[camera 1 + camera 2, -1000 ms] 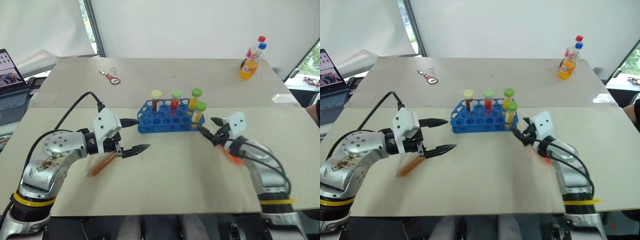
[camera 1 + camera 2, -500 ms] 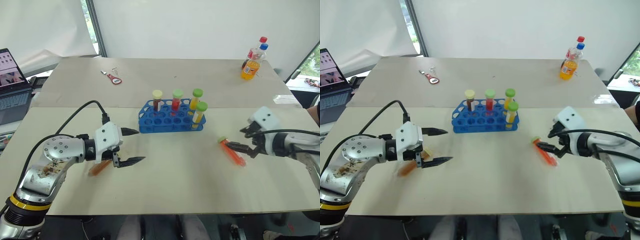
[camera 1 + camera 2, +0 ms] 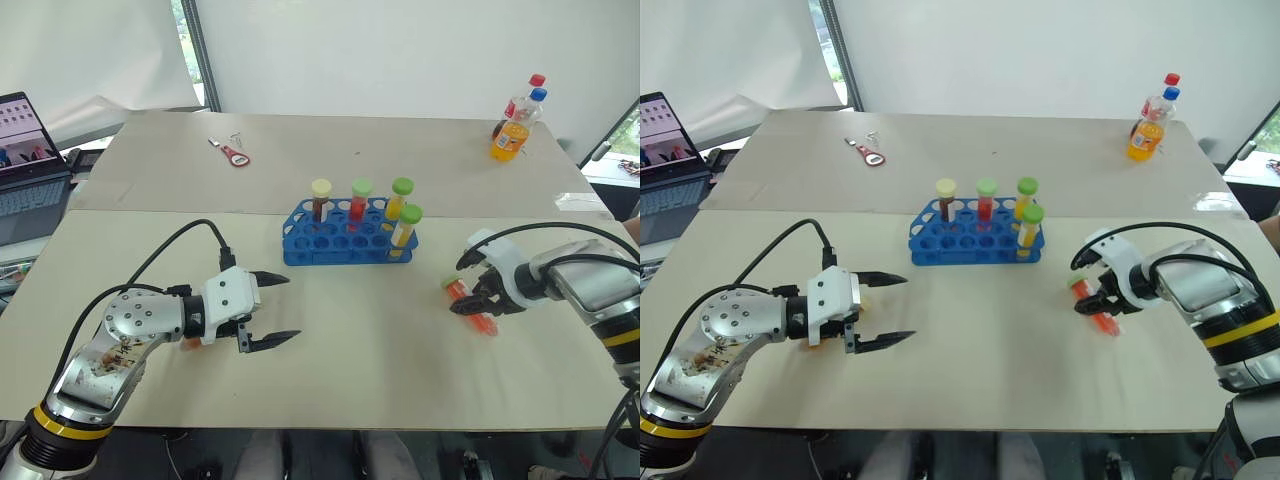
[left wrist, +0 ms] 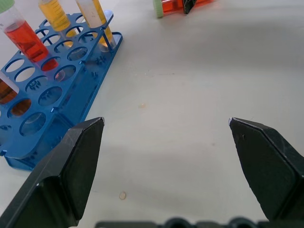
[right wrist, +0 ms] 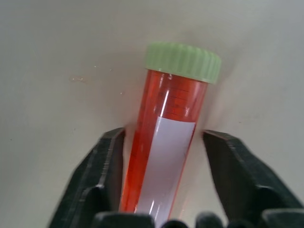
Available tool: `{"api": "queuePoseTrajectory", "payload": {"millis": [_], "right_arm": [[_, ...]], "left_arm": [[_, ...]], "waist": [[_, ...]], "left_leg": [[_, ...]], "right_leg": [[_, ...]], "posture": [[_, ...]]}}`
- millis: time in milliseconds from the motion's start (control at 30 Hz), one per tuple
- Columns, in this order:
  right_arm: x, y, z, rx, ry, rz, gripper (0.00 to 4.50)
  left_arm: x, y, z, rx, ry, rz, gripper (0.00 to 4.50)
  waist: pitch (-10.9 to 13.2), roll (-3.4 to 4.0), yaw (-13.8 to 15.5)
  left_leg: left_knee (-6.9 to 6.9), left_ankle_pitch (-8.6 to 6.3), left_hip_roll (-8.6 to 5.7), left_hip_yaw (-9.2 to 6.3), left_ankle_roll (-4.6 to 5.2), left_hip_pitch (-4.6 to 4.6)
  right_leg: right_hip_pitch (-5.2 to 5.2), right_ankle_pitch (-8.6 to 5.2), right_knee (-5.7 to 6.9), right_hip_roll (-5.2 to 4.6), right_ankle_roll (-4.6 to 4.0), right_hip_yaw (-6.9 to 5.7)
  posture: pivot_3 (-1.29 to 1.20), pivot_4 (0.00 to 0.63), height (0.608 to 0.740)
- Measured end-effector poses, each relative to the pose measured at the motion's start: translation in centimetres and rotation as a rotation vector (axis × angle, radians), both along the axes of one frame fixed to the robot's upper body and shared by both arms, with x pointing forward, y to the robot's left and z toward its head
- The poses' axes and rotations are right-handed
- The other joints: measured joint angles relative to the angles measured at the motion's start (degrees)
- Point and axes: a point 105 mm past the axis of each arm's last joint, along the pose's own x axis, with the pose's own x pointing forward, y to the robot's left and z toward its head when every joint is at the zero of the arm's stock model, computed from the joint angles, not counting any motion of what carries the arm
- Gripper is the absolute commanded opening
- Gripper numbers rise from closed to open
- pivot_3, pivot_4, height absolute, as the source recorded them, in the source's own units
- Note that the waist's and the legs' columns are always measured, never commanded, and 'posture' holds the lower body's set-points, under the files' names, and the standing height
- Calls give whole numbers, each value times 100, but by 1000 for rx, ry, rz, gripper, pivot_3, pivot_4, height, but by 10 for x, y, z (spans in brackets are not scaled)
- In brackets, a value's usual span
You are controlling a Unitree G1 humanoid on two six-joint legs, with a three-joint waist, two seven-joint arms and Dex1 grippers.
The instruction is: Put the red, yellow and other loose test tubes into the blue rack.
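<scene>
A red test tube (image 5: 166, 137) with a green cap lies flat on the table to the right of the blue rack (image 3: 340, 247). My right gripper (image 3: 468, 288) points down over it, fingers (image 5: 110, 161) open on both sides of the tube. The rack holds a dark brown tube, a red tube (image 3: 358, 203) and two yellow tubes (image 3: 405, 226), all upright. My left gripper (image 3: 292, 307) hovers open and empty left of the rack, low over the table. An amber tube (image 3: 189, 343) lies under that hand, mostly hidden.
An orange soda bottle (image 3: 512, 128) stands at the far right corner. A small red-handled tool (image 3: 231, 153) lies at the far left. A laptop (image 3: 28, 150) sits off the table's left edge. A seam (image 3: 150, 210) crosses the table behind the rack.
My right gripper swung away from the rack to the right, tipped downward and came down over the red tube on the table. My left hand sank a little.
</scene>
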Motion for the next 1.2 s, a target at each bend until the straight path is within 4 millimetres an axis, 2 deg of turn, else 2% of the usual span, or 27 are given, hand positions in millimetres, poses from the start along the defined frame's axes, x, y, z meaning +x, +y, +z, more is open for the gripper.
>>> {"api": "queuePoseTrajectory", "payload": {"millis": [67, 100, 267, 367, 467, 567, 667, 767, 833, 1000, 1200], "right_arm": [[0, 0, 0, -1, 11, 2, 1184], [0, 0, 0, -1, 15, 6, 1047], [-9, 7, 2, 15, 36, 70, 1020], [-17, 24, 15, 90, 12, 147, 1020], [-25, 61, 36, 256, -82, 258, 1019], [-29, 114, 52, 497, -222, 358, 1019], [-26, 145, 62, 650, -375, 397, 1018], [-13, 164, 78, 736, -602, 377, 1017], [1, 167, 84, 767, -716, 302, 1017], [35, 158, 83, 732, -943, 125, 1017], [51, 165, 66, 699, -1044, 56, 1016]], "left_arm": [[0, -1, 1, -4, -5, 3, 4500], [0, -1, 1, -8, -6, 7, 4500], [1, 0, -1, -11, 6, 18, 4500], [2, 2, -1, -20, 26, 40, 4500], [6, 9, 6, -56, 20, 77, 4500], [10, 16, 13, -91, 15, 117, 4500], [12, 19, 21, -144, 18, 139, 4500], [13, 23, 28, -178, 20, 152, 4500], [13, 26, 31, -193, 27, 160, 4500], [12, 30, 35, -170, 32, 156, 4500], [14, 28, 42, -171, 15, 140, 4500]], "waist": [[0, 0, -1], [0, 0, 0], [0, 0, 4], [0, 0, -1], [-2, -3, -32], [-2, -4, -36], [-2, -5, -2], [-2, -5, 18], [-3, -5, 4], [-3, -5, -17], [-3, -4, -53]], "left_leg": [[1, 0, 0, 0, 0, 2], [1, 0, 0, 0, 0, 2], [0, 0, 0, -2, 0, -2], [1, -1, 2, -15, 1, -3], [0, -1, 9, -35, 1, 1], [1, 0, 7, -45, 0, 4], [12, 0, 2, -48, 0, -3], [20, 0, -3, -47, -1, -9], [20, 0, -3, -43, -1, -5], [8, 3, -2, -11, -6, 0], [1, 5, 0, -8, -10, 1]], "right_leg": [[0, 0, 1, 0, 0, 0], [1, 0, 2, 0, 0, 0], [-3, 0, 3, 0, 0, 0], [-5, 0, 4, 0, 0, -1], [-4, 1, 7, 5, -1, 0], [0, 1, 18, 8, -2, -1], [-2, 1, 22, 2, -1, -5], [-2, 3, 22, -4, 3, -6], [-1, 4, 25, -5, 3, -6], [-5, 4, 27, 0, 0, -8], [-7, 4, 28, 2, -3, -8]], "posture": [[0, 150, 733], [0, 150, 733], [0, 150, 733], [0, 150, 733], [0, 150, 733], [0, 150, 733], [0, 150, 733], [0, 150, 733], [0, 150, 733], [0, 150, 733], [0, 150, 733]]}}
